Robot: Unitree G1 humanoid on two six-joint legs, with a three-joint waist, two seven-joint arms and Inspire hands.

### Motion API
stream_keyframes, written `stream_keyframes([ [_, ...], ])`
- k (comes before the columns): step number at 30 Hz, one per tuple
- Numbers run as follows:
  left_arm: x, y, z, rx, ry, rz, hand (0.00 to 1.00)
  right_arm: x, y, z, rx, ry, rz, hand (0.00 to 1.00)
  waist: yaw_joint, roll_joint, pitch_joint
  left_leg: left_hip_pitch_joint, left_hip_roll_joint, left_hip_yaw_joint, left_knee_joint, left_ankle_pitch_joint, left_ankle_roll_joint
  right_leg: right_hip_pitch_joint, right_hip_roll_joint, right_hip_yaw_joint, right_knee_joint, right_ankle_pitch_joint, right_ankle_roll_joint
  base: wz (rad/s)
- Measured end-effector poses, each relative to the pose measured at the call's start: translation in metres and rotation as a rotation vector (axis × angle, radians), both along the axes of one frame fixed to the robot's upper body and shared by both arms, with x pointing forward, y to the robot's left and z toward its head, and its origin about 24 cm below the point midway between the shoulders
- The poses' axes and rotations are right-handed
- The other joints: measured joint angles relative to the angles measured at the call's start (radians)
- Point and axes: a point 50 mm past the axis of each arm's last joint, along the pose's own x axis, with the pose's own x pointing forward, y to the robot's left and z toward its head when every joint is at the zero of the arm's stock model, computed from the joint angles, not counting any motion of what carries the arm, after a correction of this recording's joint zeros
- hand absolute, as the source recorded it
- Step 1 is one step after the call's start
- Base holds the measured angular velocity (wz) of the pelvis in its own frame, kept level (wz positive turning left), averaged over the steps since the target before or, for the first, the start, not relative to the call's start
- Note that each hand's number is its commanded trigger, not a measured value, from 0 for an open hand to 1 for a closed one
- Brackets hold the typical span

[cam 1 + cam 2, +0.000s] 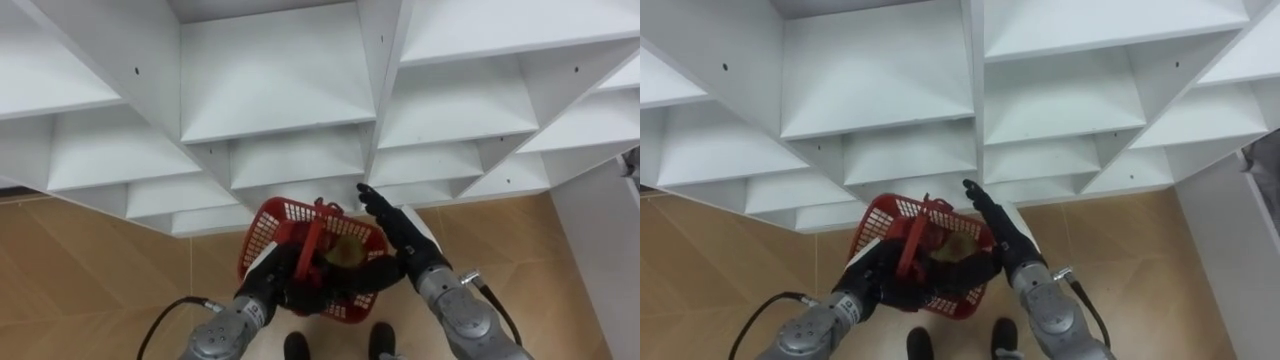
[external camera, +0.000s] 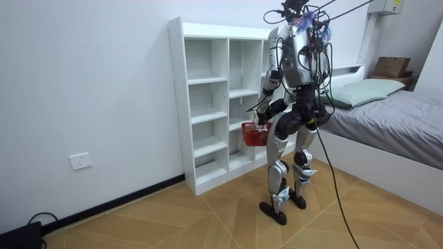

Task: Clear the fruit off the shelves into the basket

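From the room view, the robot stands upright close in front of the white closet (image 2: 208, 104), facing its open compartments, with a red basket (image 2: 254, 133) held low at hip height between its body and the shelves. A bed (image 2: 387, 117) lies behind it on the room view's right. Every compartment I can see from here looks bare. In the left eye view, looking down, the left hand (image 1: 290, 285) sits under the basket's upright handle (image 1: 312, 245) with its fingers curled round it, carrying the basket. The right hand (image 1: 385, 215) reaches forward over the basket's far rim, fingers straight and held close together, holding nothing, its tips near the edge of a lower shelf. One yellowish-green fruit (image 1: 347, 252) lies inside the basket; I cannot tell what kind it is, or whether more lie beneath it. The right eye view shows the same arrangement over the wooden floor (image 1: 720, 250): one hand wrapped on the handle, the other stretched flat toward the shelves, the fruit in the basket. My guess is that the robot is between picks, with one piece already gathered. The next move calls for finding a compartment that holds fruit, sending the free right hand into it, and keeping the basket level and close beneath.
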Motion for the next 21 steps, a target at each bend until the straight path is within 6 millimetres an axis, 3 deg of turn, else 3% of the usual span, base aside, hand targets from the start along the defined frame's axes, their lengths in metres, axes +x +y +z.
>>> stream_keyframes([
  [12, 0.0, 0.0, 0.0, -0.023, 0.008, 0.019, 1.0, -0.001, -0.001, -0.001, -0.001, 0.001, -0.014, 0.0, 0.001, 0.0, -0.0007, 0.006, 0.0, -0.001, 0.001, 0.0, 0.0, 0.007, -0.001, -0.004, 0.0, 0.0, 0.0, 0.0],
  [21, -0.002, 0.01, -0.002, 0.047, -0.002, -0.006, 1.0, -0.008, -0.009, -0.016, -0.038, 0.06, -0.035, 0.0, 0.003, 0.0, -0.0006, 0.025, 0.001, -0.002, 0.01, 0.0, 0.0, 0.024, 0.001, 0.011, 0.005, 0.0, 0.0, -0.01],
])
